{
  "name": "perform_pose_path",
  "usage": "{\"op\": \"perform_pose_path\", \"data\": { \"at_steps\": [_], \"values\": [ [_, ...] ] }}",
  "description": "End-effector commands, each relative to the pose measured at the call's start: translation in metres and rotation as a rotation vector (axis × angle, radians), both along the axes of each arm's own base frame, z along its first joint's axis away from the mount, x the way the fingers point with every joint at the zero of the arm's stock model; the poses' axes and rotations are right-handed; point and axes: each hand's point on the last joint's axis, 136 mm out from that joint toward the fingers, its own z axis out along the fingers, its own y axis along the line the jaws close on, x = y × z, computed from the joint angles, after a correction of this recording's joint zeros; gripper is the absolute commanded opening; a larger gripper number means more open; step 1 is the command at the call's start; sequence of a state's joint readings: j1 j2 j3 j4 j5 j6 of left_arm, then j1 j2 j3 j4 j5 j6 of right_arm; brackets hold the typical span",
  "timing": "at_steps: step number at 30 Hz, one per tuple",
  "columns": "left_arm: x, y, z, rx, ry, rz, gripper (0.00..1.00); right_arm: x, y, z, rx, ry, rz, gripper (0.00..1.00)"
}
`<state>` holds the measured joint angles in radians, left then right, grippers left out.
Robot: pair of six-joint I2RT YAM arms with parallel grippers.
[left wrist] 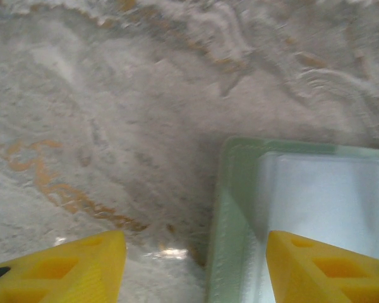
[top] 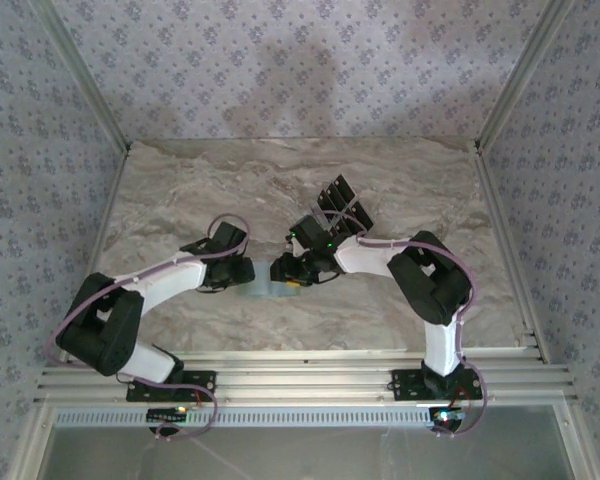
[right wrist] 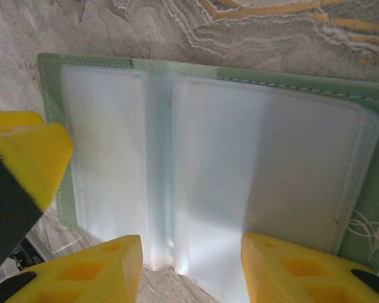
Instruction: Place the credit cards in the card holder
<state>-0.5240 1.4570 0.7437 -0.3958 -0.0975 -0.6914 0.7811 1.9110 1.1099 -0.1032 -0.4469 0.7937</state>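
Left gripper point(left wrist: 196, 246): open — one yellow finger over bare table, the other over the card holder point(left wrist: 316, 196), straddling its green stitched edge; likely set there to pin that side flat.
Right gripper point(right wrist: 191, 243): jaws apart at the bottom of its wrist view, poised over the near edge of the clear sleeves, nothing pinched; probably placed to work a pocket open.
Holder's place: spread open on the marble table point(left wrist: 114, 95), centre of the top view, between both grippers; sleeves look empty.
Dark flat pieces point(top: 338, 200): fanned just upper right of centre — possibly the cards, too small to tell.
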Motion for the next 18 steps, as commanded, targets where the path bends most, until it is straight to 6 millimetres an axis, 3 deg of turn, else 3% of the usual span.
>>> {"op": "perform_pose_path", "data": {
  "at_steps": [1,8,12,15,18],
  "values": [
    [-0.007,0.016,-0.003,0.106,0.042,-0.006,0.61,-0.002,-0.015,-0.018,-0.054,0.029,-0.042,0.48],
    [-0.013,0.024,-0.014,0.141,0.073,0.002,0.61,-0.002,-0.017,-0.017,-0.061,0.03,-0.053,0.48],
    [-0.009,0.02,-0.012,0.125,0.057,-0.004,0.61,0.0,-0.011,-0.005,-0.036,0.017,-0.043,0.48],
    [-0.005,0.016,-0.002,0.107,0.031,-0.013,0.61,0.005,-0.003,0.023,0.011,-0.032,-0.005,0.48],
    [-0.001,0.014,0.013,0.084,-0.004,-0.019,0.62,0.014,0.004,0.073,0.054,-0.123,0.036,0.48]
  ]
}}
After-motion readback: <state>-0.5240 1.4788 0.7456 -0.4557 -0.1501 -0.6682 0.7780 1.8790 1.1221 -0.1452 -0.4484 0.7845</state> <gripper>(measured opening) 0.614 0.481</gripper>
